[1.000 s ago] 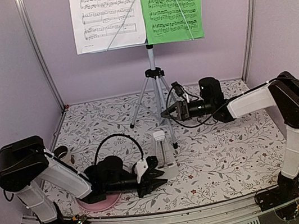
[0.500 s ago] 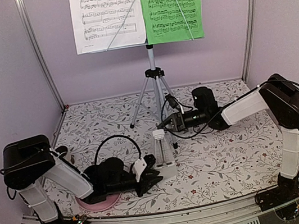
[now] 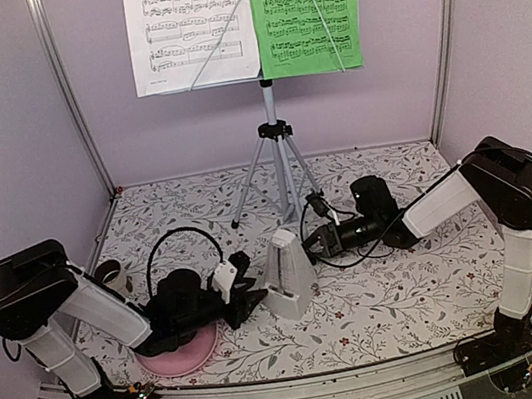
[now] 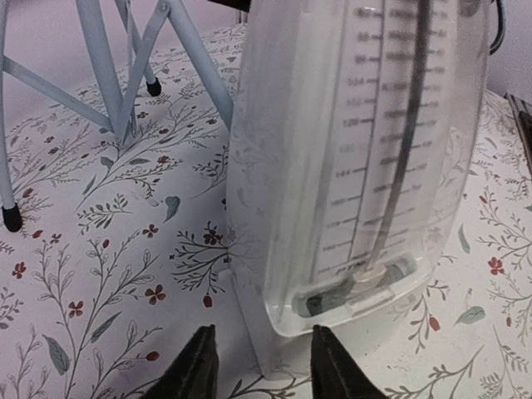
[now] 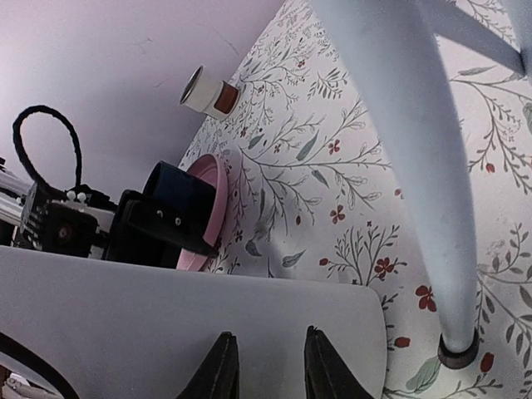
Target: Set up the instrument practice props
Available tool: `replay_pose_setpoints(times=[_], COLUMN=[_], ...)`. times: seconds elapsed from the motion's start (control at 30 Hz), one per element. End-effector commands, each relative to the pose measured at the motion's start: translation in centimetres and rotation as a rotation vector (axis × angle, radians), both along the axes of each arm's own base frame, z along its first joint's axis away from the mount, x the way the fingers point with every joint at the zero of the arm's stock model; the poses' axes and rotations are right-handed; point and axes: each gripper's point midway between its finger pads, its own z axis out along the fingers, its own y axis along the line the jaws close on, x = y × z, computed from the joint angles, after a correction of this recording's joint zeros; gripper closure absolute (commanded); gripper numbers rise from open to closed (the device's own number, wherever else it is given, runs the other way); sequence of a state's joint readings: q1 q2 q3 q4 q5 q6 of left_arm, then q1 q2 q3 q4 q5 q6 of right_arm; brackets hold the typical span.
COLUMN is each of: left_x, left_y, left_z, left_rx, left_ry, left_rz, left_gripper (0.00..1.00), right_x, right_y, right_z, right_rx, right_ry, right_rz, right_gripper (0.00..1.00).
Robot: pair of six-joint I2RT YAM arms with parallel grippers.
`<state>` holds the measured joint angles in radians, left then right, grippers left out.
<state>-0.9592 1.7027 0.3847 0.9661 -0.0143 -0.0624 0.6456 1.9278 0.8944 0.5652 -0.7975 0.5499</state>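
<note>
The white pyramid metronome [image 3: 285,275] stands on the flowered cloth between my two grippers. From the left, my left gripper [image 3: 250,301] lies low at its base. In the left wrist view the metronome [image 4: 357,150] shows its clear front, and the left gripper [image 4: 262,366] is open, with a corner of the base just ahead of its tips. My right gripper [image 3: 314,244] is at its right side. Its jaws [image 5: 268,366] stand slightly apart against the flat white metronome wall [image 5: 191,324]. Behind, the music stand [image 3: 276,147] carries the white sheet [image 3: 188,25] and the green sheet [image 3: 306,6].
A pink plate [image 3: 179,355] lies under my left arm, with a dark mug [image 5: 179,195] on it. A small beige cup [image 3: 111,275] stands at the left. A tripod leg [image 5: 416,150] passes close to the right gripper. Metal frame posts [image 3: 68,99] rise at the back corners.
My right gripper came down to the metronome's side while its jaws narrowed. The left gripper drew back left a little. The metronome has turned and now shows its pyramid face.
</note>
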Motion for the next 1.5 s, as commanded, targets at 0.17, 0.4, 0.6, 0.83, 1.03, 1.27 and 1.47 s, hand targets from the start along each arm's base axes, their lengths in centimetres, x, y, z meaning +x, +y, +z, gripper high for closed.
replay_pose_setpoints(times=[0.17, 0.4, 0.6, 0.83, 1.03, 1.27, 1.47], left_x=[-4.1, -4.5, -3.4, -2.2, -1.7, -3.1, -6.0], left_y=[0.4, -0.9, -3.5, -3.7, -4.8, -6.7, -8.2], left_z=[6.2, 9.8, 11.2, 11.5, 11.2, 10.4, 11.2], left_rx=[-0.137, -0.197, -0.192, -0.211, -0.181, -0.174, -0.192], left_ry=[-0.142, -0.156, -0.104, -0.079, -0.067, -0.054, -0.109], left_rz=[-0.219, -0.226, -0.145, -0.047, -0.047, -0.142, -0.348], left_gripper=[0.20, 0.01, 0.01, 0.02, 0.15, 0.26, 0.49], right_x=[-5.2, -6.4, -5.2, -3.4, -2.8, -2.6, -2.9], right_y=[-1.5, -2.2, -2.0, -4.0, -4.8, -5.2, -5.4], right_z=[0.7, 1.9, 5.3, 8.2, 9.9, 10.4, 11.9], right_rx=[0.001, 0.021, 0.053, 0.042, 0.020, 0.010, 0.018], right_ry=[0.039, 0.029, -0.075, -0.164, -0.229, -0.245, -0.274], right_rz=[0.032, 0.032, 0.011, -0.088, -0.134, -0.144, -0.138], right_gripper=[0.64, 0.58, 0.51, 0.42, 0.37, 0.32, 0.30])
